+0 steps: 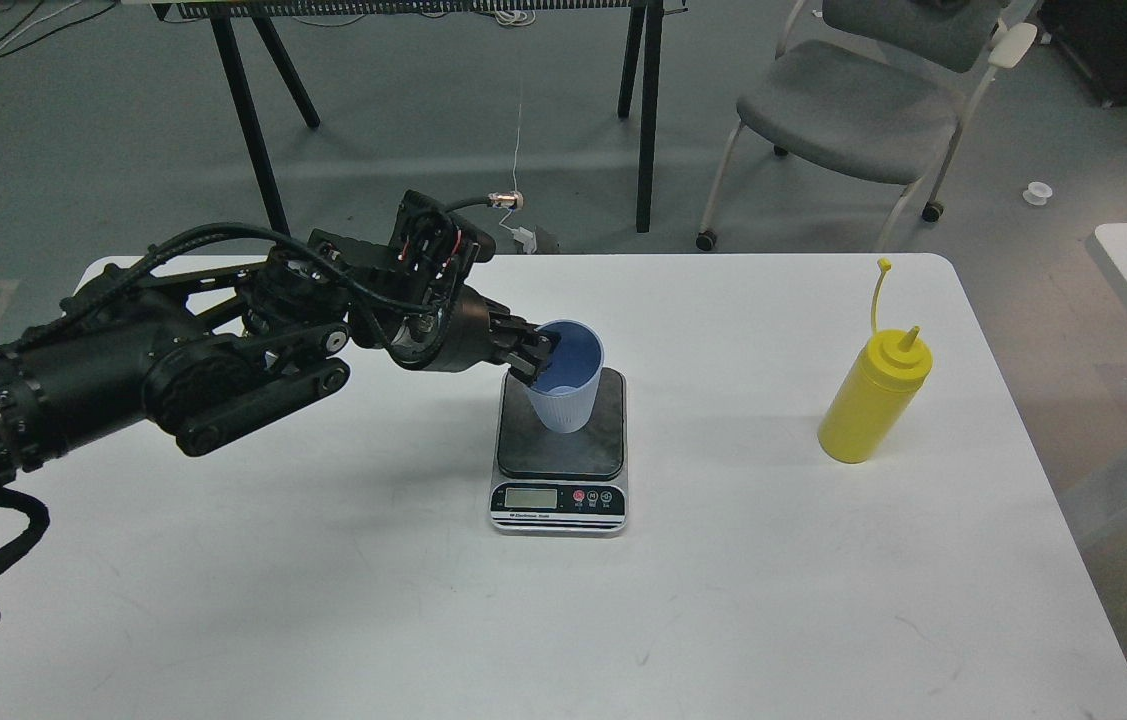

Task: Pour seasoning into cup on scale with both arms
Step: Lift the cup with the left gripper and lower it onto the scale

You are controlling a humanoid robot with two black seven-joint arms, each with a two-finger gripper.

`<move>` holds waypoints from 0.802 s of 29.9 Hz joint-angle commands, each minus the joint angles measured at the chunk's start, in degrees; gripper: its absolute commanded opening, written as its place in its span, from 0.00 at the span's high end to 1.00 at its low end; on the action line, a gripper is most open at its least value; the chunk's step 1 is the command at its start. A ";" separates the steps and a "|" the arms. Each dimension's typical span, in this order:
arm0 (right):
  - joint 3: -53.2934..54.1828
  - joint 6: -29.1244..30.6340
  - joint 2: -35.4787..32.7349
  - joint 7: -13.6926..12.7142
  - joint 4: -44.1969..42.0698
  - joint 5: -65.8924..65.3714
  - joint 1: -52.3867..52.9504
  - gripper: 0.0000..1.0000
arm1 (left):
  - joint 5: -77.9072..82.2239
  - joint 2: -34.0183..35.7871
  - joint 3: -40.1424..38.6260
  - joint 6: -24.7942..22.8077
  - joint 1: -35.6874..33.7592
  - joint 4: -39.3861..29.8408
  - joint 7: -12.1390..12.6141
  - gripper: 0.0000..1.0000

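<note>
Our left gripper is pinched on the near rim of the light-blue cup, which sits on the scale. The yellow squeeze bottle stands upright well to the right — nearer our right arm, whose gripper is out of view.

Beyond the hand: white tabletop underneath, grey chair far off to its right, black trestle legs behind, small white object on grey floor.
</note>
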 commanded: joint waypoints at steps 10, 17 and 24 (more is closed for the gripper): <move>0.00 0.00 -0.41 0.00 0.00 0.00 -0.20 0.00 | -0.70 -0.98 2.12 0.34 0.26 2.96 -0.04 0.88; 0.09 0.00 -0.50 0.00 -0.09 0.00 -0.38 0.00 | -0.97 -2.92 1.60 0.60 -0.01 2.87 -0.21 0.44; 0.17 0.00 -0.85 0.00 0.00 0.00 -0.73 0.00 | -3.94 -2.04 0.72 2.44 -0.71 2.52 -0.48 0.30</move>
